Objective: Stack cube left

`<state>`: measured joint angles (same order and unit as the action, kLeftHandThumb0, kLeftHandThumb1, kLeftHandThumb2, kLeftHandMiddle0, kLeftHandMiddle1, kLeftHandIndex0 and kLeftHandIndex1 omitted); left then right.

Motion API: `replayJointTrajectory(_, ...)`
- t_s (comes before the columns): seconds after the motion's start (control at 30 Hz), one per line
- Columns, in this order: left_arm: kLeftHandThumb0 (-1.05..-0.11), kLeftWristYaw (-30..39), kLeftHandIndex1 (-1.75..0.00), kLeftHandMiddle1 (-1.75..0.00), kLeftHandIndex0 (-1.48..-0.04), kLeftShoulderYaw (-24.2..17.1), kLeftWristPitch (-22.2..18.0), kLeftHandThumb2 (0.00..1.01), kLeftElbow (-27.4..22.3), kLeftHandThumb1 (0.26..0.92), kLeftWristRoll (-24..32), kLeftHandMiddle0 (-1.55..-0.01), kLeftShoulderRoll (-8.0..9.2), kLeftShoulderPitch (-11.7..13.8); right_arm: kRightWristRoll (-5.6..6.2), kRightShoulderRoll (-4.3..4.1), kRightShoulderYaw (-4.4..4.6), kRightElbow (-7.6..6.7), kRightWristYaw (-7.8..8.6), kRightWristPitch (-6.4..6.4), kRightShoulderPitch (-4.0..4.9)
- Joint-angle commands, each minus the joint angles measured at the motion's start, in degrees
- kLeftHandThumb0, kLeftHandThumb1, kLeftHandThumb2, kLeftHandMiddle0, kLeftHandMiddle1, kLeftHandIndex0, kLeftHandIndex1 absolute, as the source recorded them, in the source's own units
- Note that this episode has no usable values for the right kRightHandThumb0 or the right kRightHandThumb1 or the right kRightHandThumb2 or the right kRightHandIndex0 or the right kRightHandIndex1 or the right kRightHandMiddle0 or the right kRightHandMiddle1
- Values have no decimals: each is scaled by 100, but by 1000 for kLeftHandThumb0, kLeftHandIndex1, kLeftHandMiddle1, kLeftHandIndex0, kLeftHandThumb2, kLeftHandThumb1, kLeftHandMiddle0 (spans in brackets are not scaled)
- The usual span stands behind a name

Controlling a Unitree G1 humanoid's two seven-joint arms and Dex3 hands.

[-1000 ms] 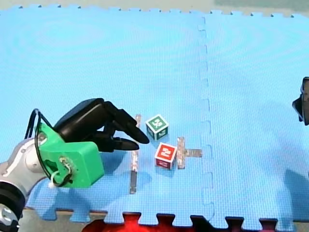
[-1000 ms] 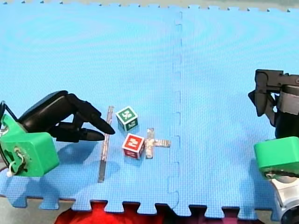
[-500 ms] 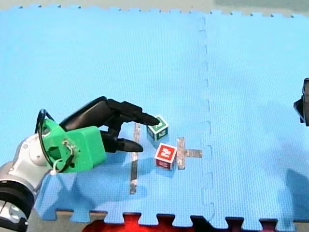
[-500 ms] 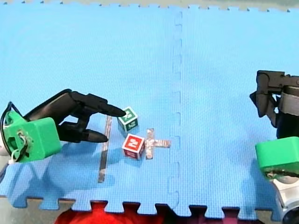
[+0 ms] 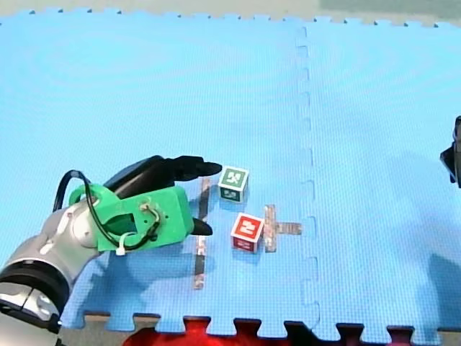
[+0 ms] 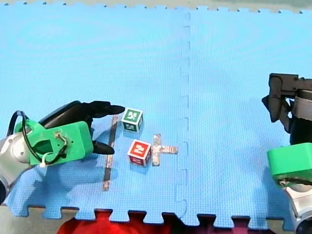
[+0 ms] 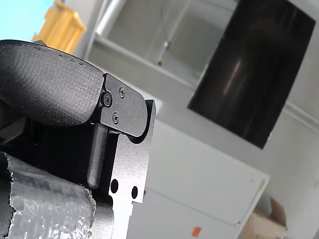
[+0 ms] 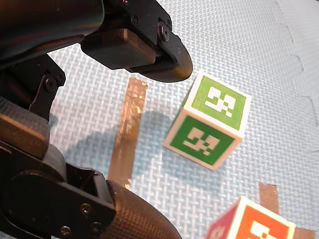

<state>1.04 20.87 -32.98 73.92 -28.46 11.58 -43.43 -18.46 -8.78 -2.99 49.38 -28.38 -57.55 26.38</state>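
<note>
Green cube with white-bordered patterned faces sits just beyond left hand's wide, empty fingers on blue foam mat; right hand far right.

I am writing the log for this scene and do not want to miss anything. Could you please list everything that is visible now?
foam mat: one, blue, interlocking tiles, covering the work surface
green cube: one, green, white marker, beyond the red cube
red cube: one, red, white marker, beside the tape cross
tape strip: one, silver-grey, long, on the mat, left of the cubes
tape cross: one, silver-grey, just right of the red cube
left hand: one, black, close beside the green cube, holding nothing
right hand: one, black, far right, away from the cubes
</note>
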Motion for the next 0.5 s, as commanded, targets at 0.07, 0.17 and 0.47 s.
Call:
replayJointTrajectory(0.07,-892,-399,0,-1438,-433,240,238,0,92,727,-303,-671,-66,-4,-10,-31,-6,-65,-24,48,-24)
replayJointTrajectory(0.17,-876,-674,-3,-1574,-419,378,480,0,143,723,-473,-651,-167,-58,-24,-25,-1,-82,-40,51,-31)
replayJointTrajectory(0.47,-817,-1820,-51,-1746,-606,388,1098,0,242,701,-567,-702,-576,-56,-16,21,10,-105,-68,60,-77)
